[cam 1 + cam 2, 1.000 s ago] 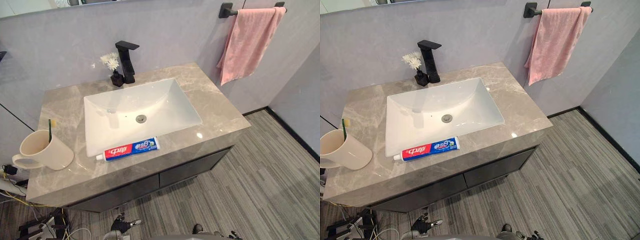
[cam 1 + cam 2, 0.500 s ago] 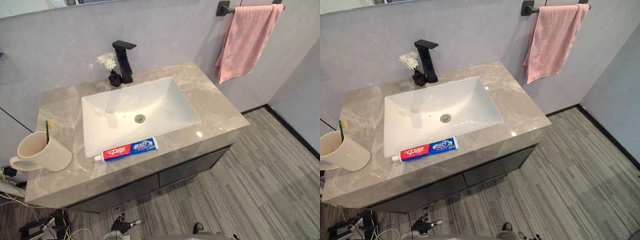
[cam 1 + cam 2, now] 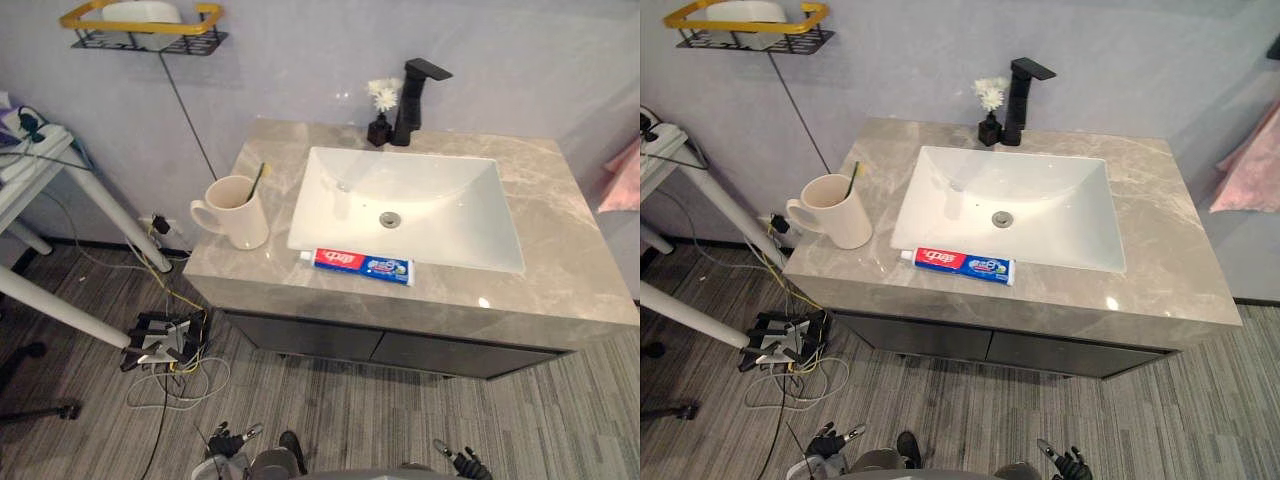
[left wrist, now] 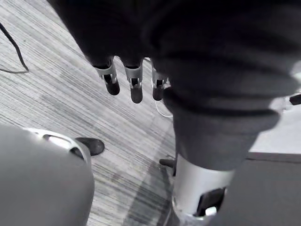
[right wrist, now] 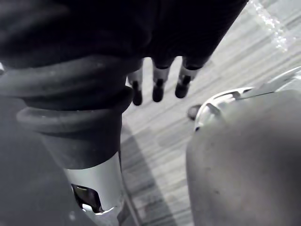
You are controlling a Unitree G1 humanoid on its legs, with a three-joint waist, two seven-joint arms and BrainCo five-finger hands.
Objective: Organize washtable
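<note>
A grey marble washtable (image 3: 560,295) holds a white sink (image 3: 440,215). A cream mug (image 3: 235,212) with a green toothbrush (image 3: 257,181) in it stands at the counter's left end. A red and blue toothpaste tube (image 3: 362,265) lies flat on the sink's front rim. My left hand (image 3: 232,441) hangs at my side, well short of the counter, fingers (image 4: 135,88) straight and empty. My right hand (image 3: 455,462) hangs the same way, fingers (image 5: 157,88) relaxed with nothing in them.
A black faucet (image 3: 413,94) and a small black vase of white flowers (image 3: 380,108) stand behind the sink. A pink towel (image 3: 622,180) hangs at the right. A wire wall shelf (image 3: 145,26), a white side table (image 3: 45,160) and floor cables (image 3: 165,340) are at the left.
The whole picture has shifted: the camera has swung left, bringing in the shelf, side table and cables. The things on the counter have not moved.
</note>
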